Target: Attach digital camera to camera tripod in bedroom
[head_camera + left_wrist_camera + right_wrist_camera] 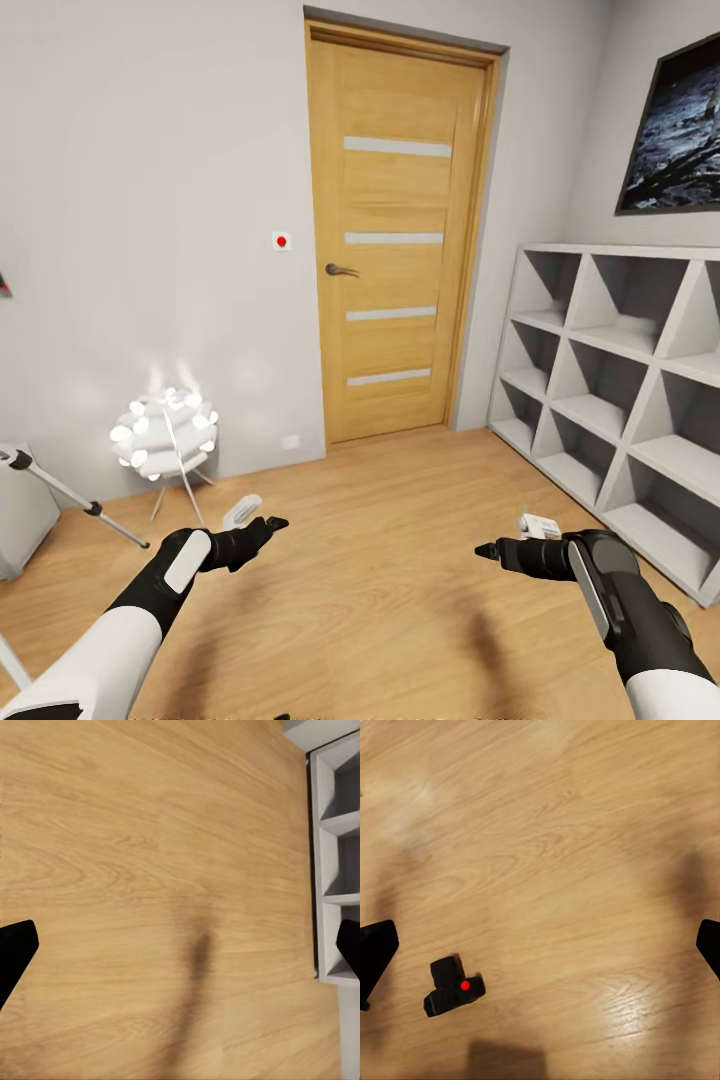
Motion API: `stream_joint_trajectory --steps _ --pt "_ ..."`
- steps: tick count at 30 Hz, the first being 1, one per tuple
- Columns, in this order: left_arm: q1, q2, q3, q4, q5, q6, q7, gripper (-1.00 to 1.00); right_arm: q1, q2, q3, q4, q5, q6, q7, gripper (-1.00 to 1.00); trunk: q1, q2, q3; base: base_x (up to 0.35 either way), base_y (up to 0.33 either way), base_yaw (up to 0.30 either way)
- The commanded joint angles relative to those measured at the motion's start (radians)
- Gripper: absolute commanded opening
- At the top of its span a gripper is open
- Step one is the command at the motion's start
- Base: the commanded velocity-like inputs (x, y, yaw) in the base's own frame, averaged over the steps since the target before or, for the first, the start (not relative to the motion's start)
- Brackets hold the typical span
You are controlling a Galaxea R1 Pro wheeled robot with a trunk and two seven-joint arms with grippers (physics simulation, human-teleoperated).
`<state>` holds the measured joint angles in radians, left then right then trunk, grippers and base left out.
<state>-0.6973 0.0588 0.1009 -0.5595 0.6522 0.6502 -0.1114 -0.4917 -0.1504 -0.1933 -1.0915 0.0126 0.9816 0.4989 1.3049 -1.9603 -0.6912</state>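
Wood floor under me, both arms out with my left gripper (262, 528) and right gripper (497, 549) spread wide and empty, the digital camera (452, 986) lying lower left in my right wrist view, so next comes reaching down to grasp it.

wooden door (398, 235) ahead, white lamp (165, 432) left, grey shelves (625, 390) right, tripod leg (70, 495) far left

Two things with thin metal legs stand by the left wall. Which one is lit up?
The white lamp with clustered glowing shades, standing near the door. The camera tripod, at the picture's left edge, shows only a bare silver leg with black joints.
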Motion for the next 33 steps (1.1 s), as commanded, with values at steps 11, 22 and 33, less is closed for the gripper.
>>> stream_joint_trajectory --steps 11,22,33 --pt "-0.001 -0.001 0.005 0.0 0.002 0.006 -0.005 1.0 0.003 -0.142 -0.003 0.001 0.01 0.005 0.7 1.0 0.042 -0.078 -0.036 0.0 0.0 0.0" --pt "-0.001 -0.001 0.005 0.0 0.003 0.006 -0.005 1.0 -0.001 -0.164 -0.003 -0.001 0.018 0.005 0.846 1.0 0.084 -0.155 -0.07 0.0 0.0 0.0" --pt "-0.001 -0.002 0.003 0.0 0.003 0.006 -0.005 1.0 -0.001 -0.164 -0.003 -0.001 0.016 0.006 0.848 1.0 0.126 -0.232 -0.105 0.0 0.0 0.0"
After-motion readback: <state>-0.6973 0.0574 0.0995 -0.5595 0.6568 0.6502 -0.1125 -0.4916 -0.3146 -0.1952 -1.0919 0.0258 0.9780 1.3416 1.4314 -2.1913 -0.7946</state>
